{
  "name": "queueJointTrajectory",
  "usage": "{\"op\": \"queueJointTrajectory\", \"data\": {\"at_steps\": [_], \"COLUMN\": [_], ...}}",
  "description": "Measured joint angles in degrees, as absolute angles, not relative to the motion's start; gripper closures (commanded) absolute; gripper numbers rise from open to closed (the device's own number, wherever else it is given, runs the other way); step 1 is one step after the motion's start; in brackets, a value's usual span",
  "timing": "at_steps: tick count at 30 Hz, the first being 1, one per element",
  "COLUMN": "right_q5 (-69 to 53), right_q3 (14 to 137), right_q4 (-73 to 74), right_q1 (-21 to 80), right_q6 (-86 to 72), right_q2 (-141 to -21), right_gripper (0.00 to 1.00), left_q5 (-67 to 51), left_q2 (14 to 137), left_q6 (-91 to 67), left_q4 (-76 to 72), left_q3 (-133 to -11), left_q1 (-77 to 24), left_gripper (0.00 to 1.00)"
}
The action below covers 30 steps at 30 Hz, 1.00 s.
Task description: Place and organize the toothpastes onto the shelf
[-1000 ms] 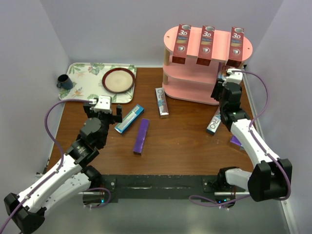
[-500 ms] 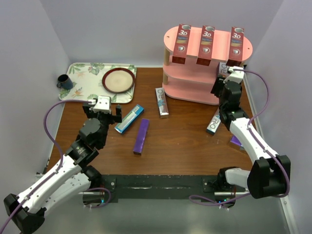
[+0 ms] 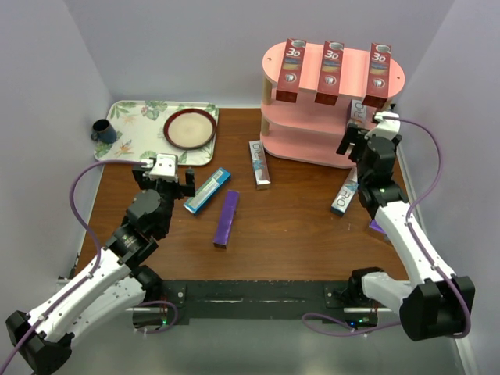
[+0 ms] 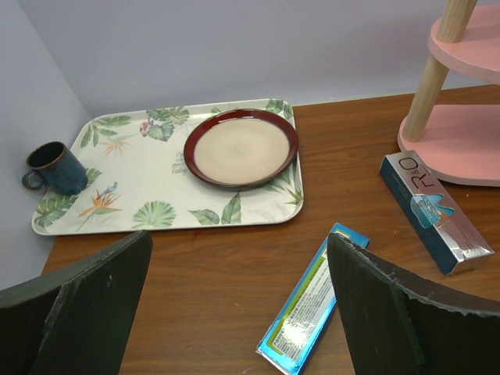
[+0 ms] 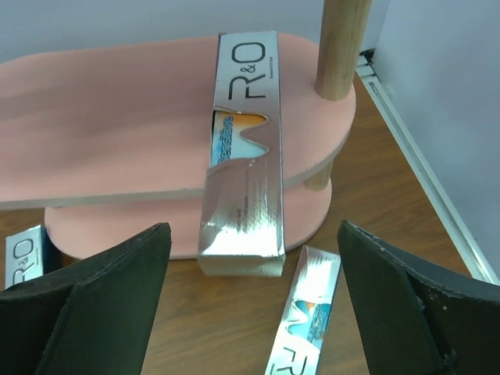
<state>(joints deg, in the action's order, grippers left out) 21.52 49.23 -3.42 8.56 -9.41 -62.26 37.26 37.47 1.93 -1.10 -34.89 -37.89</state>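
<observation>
top external view gives you one pink shelf of three tiers at the table's far right. one floral tray sits far left and carries one plate.

count nine cartons:
- three red cartons lie across the top tier.
- three silver cartons: one on the middle tier with its end over the edge, two on the table.
- two purple cartons lie on the table, one half hidden by your right arm.
- one teal carton lies on the table.

one mug stands on the tray.

your right claw is spread wide around the shelved silver carton, not touching it. your left claw hangs wide apart above the teal carton, gripping nothing.
</observation>
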Motion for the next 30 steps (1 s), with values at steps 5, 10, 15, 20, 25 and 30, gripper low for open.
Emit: {"op": "queueJointTrajectory", "data": {"at_steps": [5, 10, 15, 20, 25, 30], "right_q5": [20.9, 18.1, 13.9, 8.9, 4.0, 0.2], "right_q3": [49.3, 49.3, 48.6, 46.4, 43.9, 41.1], "right_q4": [3.4, 11.0, 16.5, 19.1, 20.2, 20.3], "right_q1": [8.6, 8.6, 8.6, 8.6, 8.6, 8.6], "right_q6": [-11.4, -14.2, -16.6, -18.7, -20.4, -21.5], "right_q2": [-58.3, -55.1, -51.8, -48.2, -47.0, -45.8], "right_gripper": [0.01, 0.01, 0.01, 0.01, 0.01, 0.02], "left_q5": [36.8, 35.8, 34.2, 30.4, 24.8, 24.1], "left_q2": [37.5, 38.1, 42.1, 47.6, 53.7, 62.8], "left_q6": [1.9, 1.9, -0.5, -6.7, -13.7, -19.4], "left_q4": [-1.1, -1.1, 1.8, 9.2, 14.6, 18.6], "left_q3": [-34.9, -34.9, -35.8, -38.9, -41.4, -41.4], "left_q1": [-37.9, -37.9, -37.9, -37.9, -38.3, -43.4], "left_gripper": [0.00, 0.00, 0.00, 0.00, 0.00, 0.00]}}
